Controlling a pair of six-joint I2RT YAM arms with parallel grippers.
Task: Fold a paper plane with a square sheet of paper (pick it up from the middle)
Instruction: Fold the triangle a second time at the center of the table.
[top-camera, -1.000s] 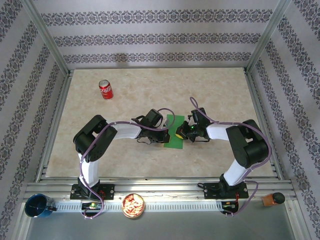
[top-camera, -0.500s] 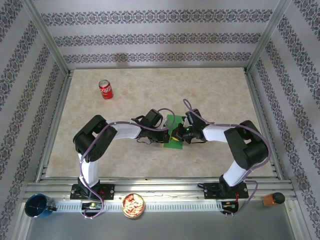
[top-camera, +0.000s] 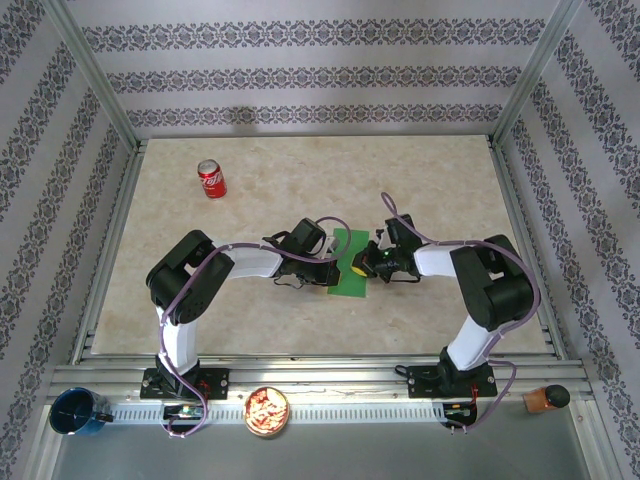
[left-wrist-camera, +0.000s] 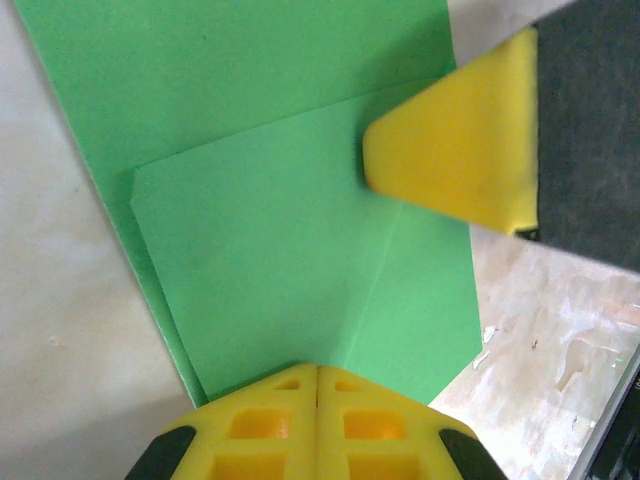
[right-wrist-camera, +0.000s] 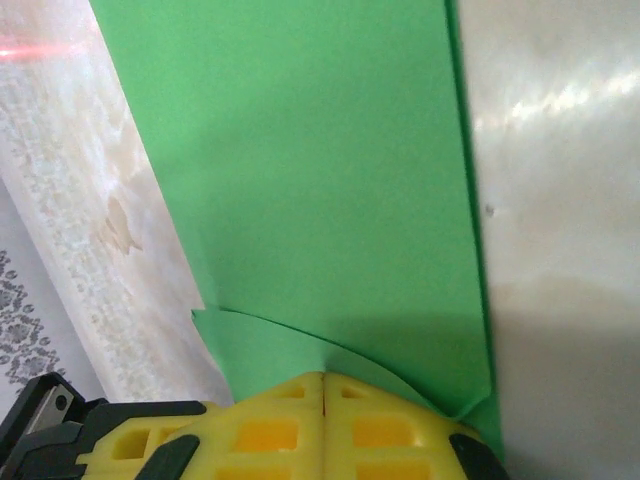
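Bright green square sheet of paper (top-camera: 350, 262), partly folded with an overlapping flap, lies flat near the centre of the table (top-camera: 430, 180). The left gripper (top-camera: 333, 270) at its 9 o'clock edge and the right gripper (top-camera: 358, 268) at 3 o'clock cover its sides, each with fingers closed tip to tip; whether either pinches paper is unclear. A red soda can (top-camera: 211, 179) stands well apart at 10 o'clock. The right gripper has drawn back toward 3 o'clock since half a second ago
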